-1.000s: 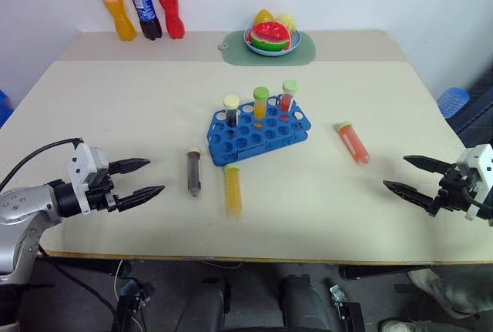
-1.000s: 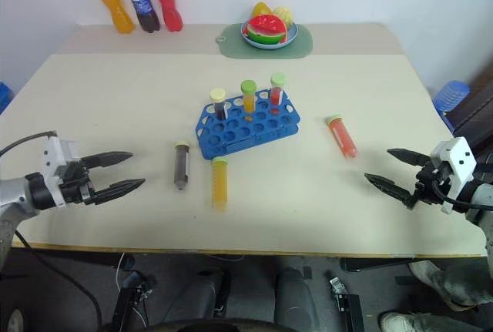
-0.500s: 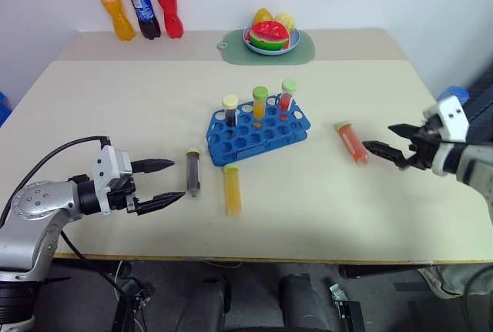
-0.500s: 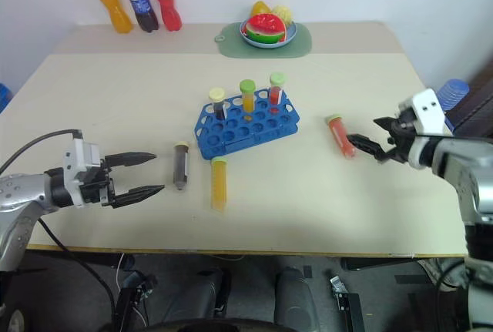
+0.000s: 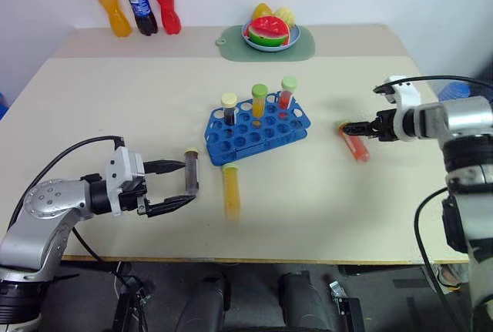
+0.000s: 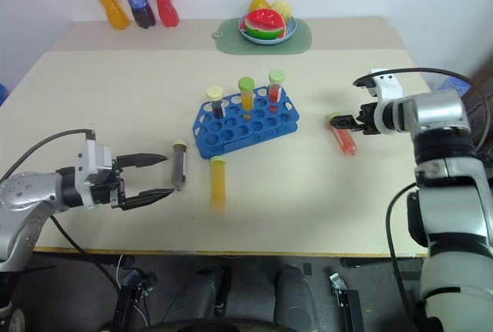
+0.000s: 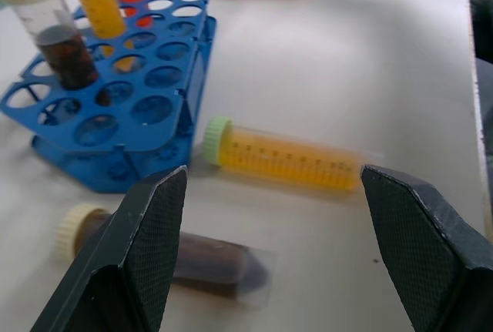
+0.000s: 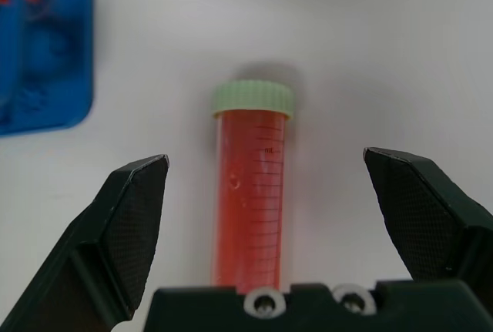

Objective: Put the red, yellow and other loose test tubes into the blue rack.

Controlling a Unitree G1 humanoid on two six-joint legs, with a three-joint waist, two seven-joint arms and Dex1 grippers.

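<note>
The right gripper (image 8: 266,216), spread wide and empty, hangs over the red tube (image 8: 250,201) lying on the desk (image 5: 308,193) right of the blue rack (image 5: 258,128), its length running between the fingers.

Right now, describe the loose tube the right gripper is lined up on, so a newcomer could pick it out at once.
Start at the blue rack in the middle of the table. On the robot's right of it, apart from the rack, one tube lies flat between the open fingers of the right gripper. This is the red test tube with a pale green cap; the other two loose tubes are yellow and dark brown.
</note>
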